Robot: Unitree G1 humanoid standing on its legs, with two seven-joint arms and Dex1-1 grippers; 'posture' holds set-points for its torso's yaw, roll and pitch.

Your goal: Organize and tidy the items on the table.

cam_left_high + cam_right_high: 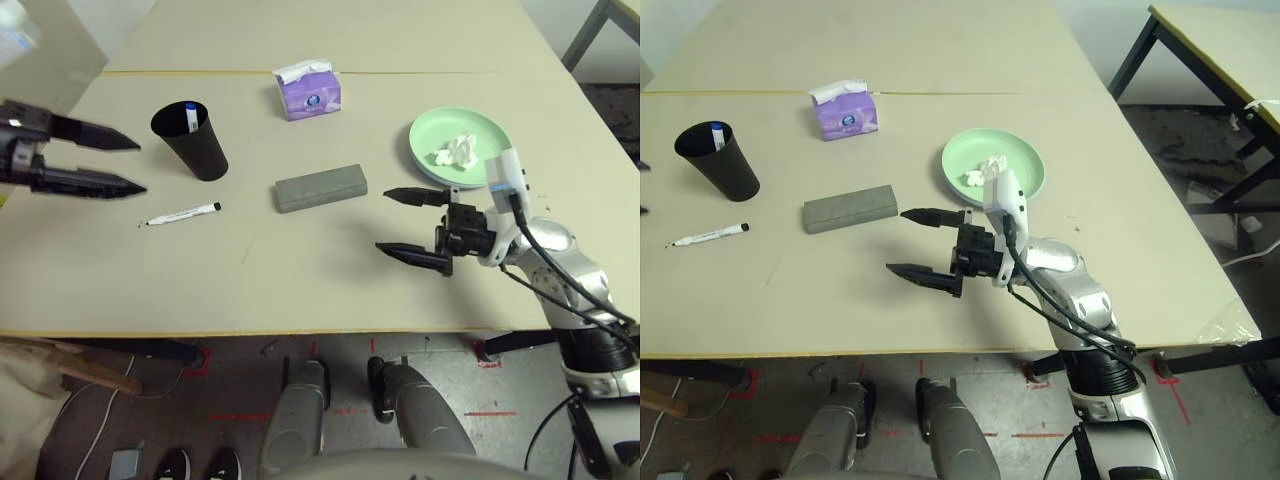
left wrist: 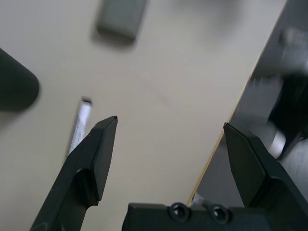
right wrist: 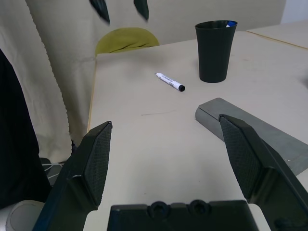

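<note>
On the beige table (image 1: 300, 290), a black cup (image 1: 190, 140) stands at the left with a white marker (image 1: 190, 118) in it. A second white marker (image 1: 180, 214) lies in front of the cup. A grey glasses case (image 1: 320, 187) lies at the centre, and a purple tissue box (image 1: 308, 92) stands behind it. At the right, a green plate (image 1: 460, 148) holds a crumpled white tissue (image 1: 458, 151). My left gripper (image 1: 140, 167) hovers open, left of the cup. My right gripper (image 1: 382, 221) is open and empty, right of the case and in front of the plate.
A thin yellowish seam (image 1: 200, 72) crosses the table behind the tissue box. The table's front edge (image 1: 250, 333) runs nearer to me than both grippers. Another table (image 1: 1210, 40) stands off to the right. A yellow chair back (image 3: 127, 38) shows beyond the table's left side.
</note>
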